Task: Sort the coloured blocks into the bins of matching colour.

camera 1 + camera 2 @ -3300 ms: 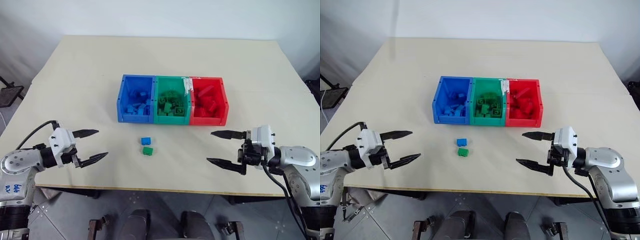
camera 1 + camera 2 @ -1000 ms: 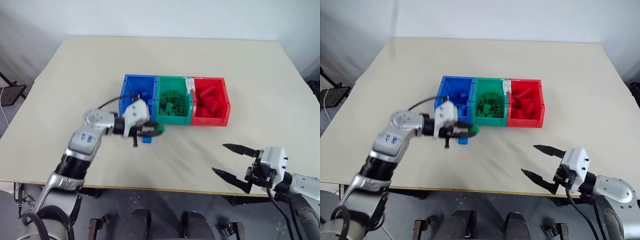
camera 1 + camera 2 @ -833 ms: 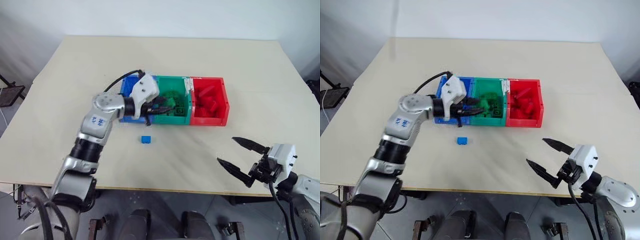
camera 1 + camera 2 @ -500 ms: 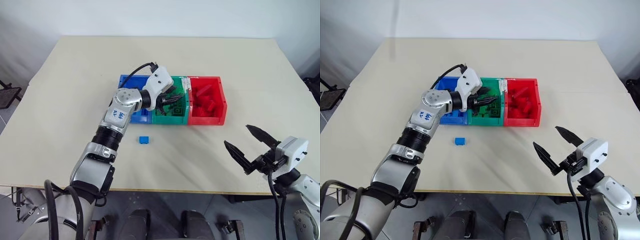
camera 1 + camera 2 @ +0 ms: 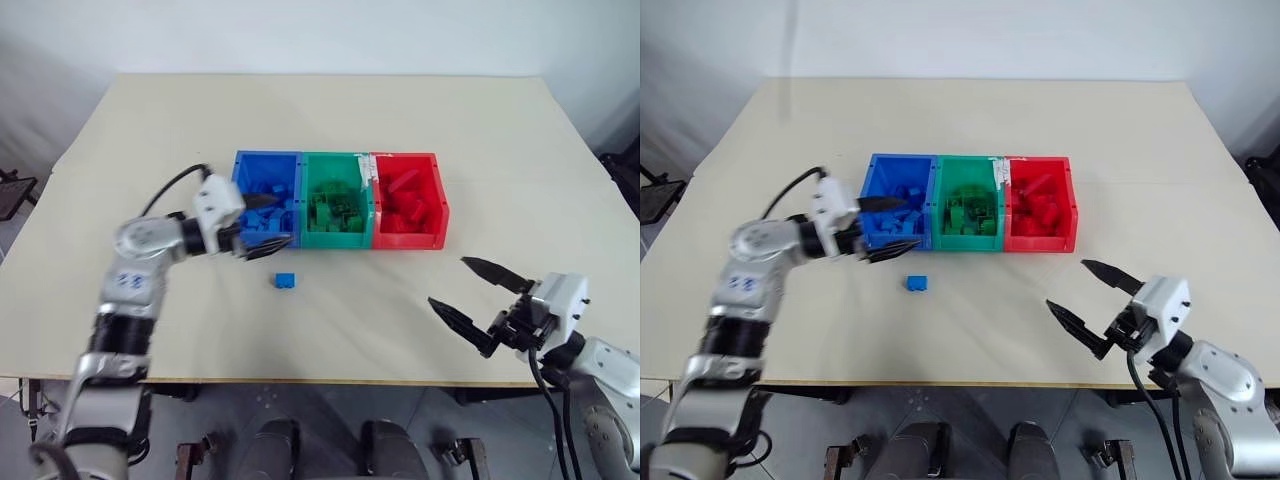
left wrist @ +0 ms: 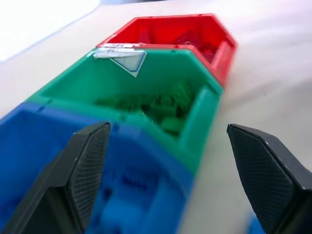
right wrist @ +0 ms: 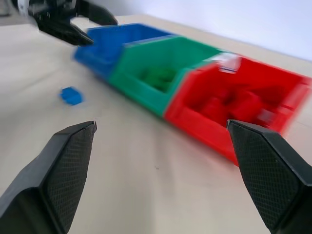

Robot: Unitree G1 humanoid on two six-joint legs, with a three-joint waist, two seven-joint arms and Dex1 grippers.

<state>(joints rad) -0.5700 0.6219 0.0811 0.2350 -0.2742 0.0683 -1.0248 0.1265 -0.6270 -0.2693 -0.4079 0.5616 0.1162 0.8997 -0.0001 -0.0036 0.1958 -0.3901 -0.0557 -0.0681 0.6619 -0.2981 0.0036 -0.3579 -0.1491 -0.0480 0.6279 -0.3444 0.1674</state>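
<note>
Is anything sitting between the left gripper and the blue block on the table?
Nothing visible. The blue block lies alone on bare table, in front of the blue bin. The left gripper, open and empty, hovers at that bin's front corner.

A beige table point(image 5: 330, 130) runs wide under even light, a pale wall point(image 5: 300, 35) right behind it, grey floor point(image 5: 330, 410) beneath its near edge.
</note>
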